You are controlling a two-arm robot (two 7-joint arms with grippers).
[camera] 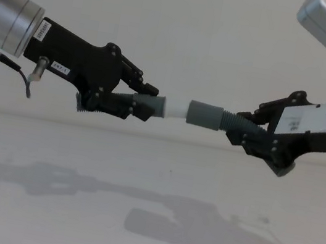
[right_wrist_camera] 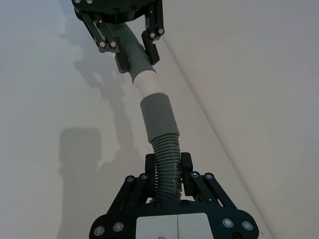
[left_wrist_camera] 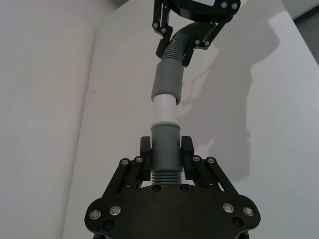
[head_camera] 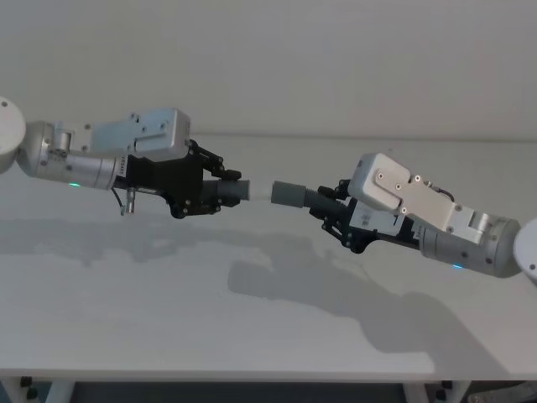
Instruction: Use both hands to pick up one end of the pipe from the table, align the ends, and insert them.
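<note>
Ribbing on both pipe pieces was partly hidden inside the claws, and we could not tell how deep the white tip (camera: 177,109) sat in the collar (camera: 205,115); it met the collar mouth, with a stretch of white bare between the grey parts. The left claw (head_camera: 220,191) was clamped on the tipped piece (left_wrist_camera: 165,149), gripping its grey sleeve so the tip stuck out just past the fingers (left_wrist_camera: 144,145). The right claw (head_camera: 329,210) was clamped on the ribbed hose (right_wrist_camera: 166,162) of the collared piece, the collar (right_wrist_camera: 157,117) reaching well beyond its fingers. Both pieces hung in the air above the bench (head_camera: 252,319), lined up end to end between the two claws.
</note>
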